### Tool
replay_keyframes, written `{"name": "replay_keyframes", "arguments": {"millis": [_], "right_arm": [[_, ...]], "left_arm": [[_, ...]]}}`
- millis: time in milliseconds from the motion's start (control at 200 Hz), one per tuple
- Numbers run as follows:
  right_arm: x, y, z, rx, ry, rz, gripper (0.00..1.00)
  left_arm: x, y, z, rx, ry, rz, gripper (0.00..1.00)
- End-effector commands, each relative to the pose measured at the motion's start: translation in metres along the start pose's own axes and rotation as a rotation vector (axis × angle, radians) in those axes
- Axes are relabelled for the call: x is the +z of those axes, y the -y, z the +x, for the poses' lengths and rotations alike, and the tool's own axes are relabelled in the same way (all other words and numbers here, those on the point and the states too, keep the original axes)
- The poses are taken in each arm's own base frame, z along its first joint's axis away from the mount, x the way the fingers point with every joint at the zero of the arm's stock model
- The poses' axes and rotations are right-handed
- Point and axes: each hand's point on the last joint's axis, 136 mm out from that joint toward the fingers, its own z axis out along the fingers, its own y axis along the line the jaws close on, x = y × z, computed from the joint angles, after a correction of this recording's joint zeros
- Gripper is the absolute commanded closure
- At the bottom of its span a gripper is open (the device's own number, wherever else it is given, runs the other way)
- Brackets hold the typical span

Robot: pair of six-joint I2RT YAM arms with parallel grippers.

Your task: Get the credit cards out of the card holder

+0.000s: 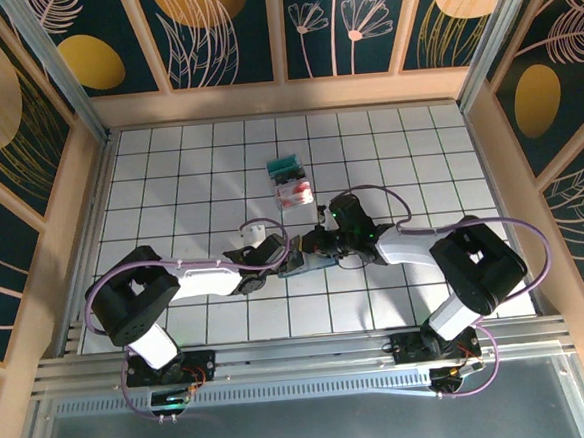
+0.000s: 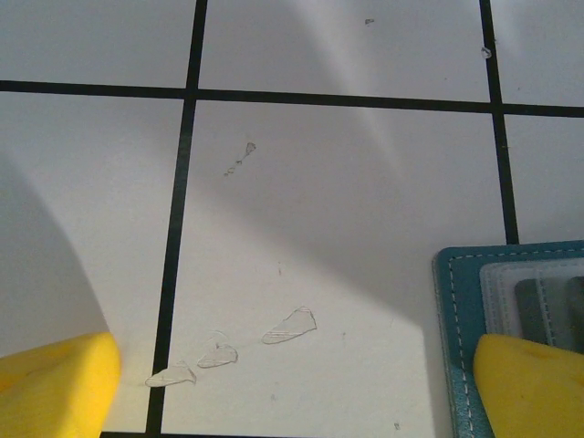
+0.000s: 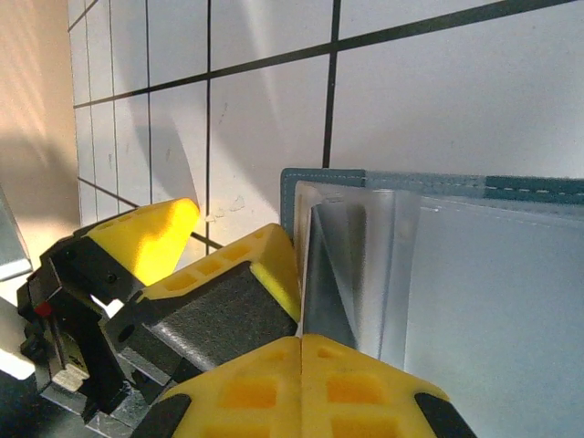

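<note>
Lying flat, the stitched blue card holder (image 2: pixel 453 319) shows glossy plastic sleeves (image 3: pixel 493 274).

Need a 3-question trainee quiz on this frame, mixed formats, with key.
1. True or false: the left gripper is wide open.
2. Relative to the card holder, where do the credit cards lie? A) inside it B) on the table beyond it C) under it
3. Fill in: the right gripper has its jaws ____.
Key: 1 true; 2 B; 3 shut.
</note>
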Motion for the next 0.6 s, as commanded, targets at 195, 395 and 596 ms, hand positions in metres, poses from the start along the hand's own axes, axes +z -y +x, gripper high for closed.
{"name": "replay_keyframes", "arguments": {"millis": [195,395,596], "right_arm": [[-0.016,0.002,-0.009,0.013,0.05,-0.027,0.97],[-0.02,0.007,-0.01,0.02,0.056,-0.005,0.97],[-0.021,0.009,-0.01,0.021,0.06,-0.001,0.97]], "left_arm": [[0.0,-0.017,0.021,0.04,-0.071,-0.055,0.01],[-0.002,-0.016,0.016,0.04,-0.056,-0.056,0.01],[-0.016,0.001,-0.013,0.033,0.009,-0.008,0.01]]}}
